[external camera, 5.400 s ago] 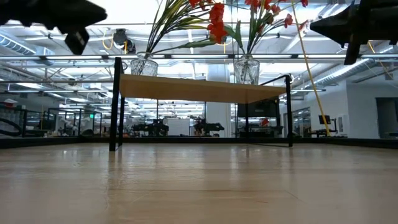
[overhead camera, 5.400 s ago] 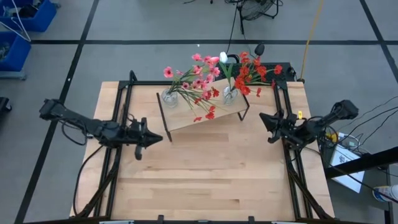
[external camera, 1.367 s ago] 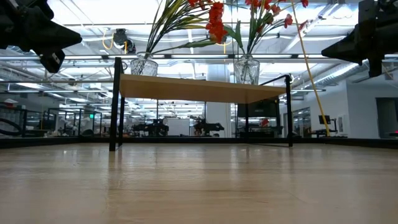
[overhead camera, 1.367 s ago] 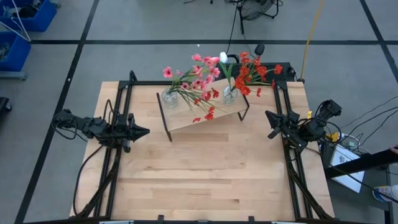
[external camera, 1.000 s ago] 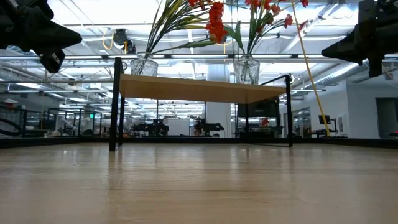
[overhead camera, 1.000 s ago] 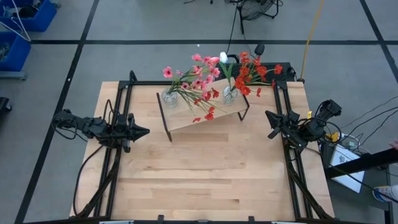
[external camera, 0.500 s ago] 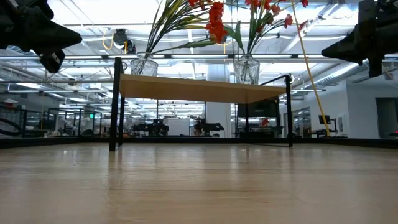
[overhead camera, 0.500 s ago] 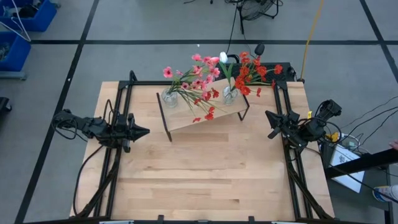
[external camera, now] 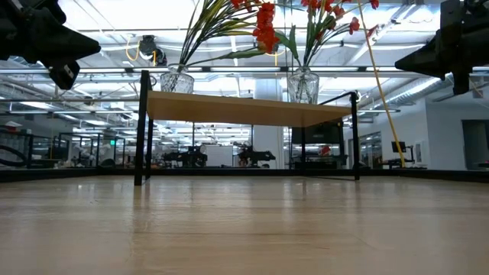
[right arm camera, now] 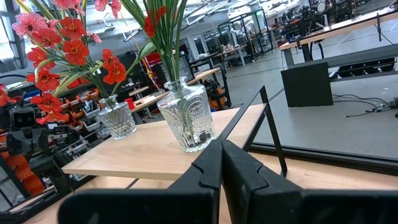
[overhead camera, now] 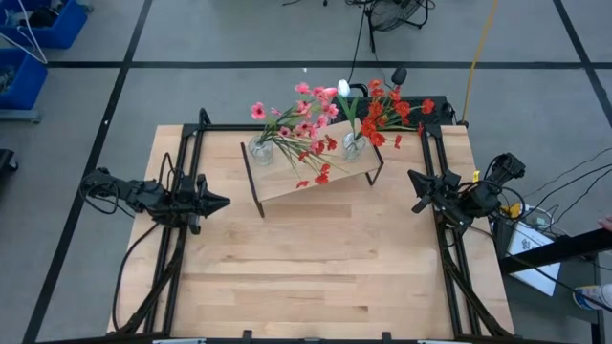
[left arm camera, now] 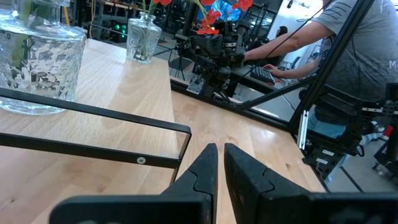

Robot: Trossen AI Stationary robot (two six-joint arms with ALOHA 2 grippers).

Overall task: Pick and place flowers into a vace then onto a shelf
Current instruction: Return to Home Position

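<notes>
Wooden table (overhead camera: 316,277) filling the lower centre of the high view; shelf (overhead camera: 287,182) in upper centre, long axis running left to right and rising slightly toward the right end, standing on the tabletop between the two arms. Two clear vases upright on the board and well apart: left vase (overhead camera: 260,150) near the shelf's upper-left end, right vase (overhead camera: 355,146) near its upper-right end; flowers (overhead camera: 316,124) in both, red and pink sprays both leaning to the right, white bud (overhead camera: 342,88) topmost; none seen lying loose on the table. Left gripper (overhead camera: 222,202) at mid-left, right gripper (overhead camera: 416,189) at mid-right, both pointing inward at the shelf ends, clear of it and holding nothing; right tip marginally nearer. Fingers pressed together on the right, all but touching on the left, per the wrist views. Judged: placing complete; any remaining retreat to run outward, away from the shelf legs, so little risk to the vases.
</notes>
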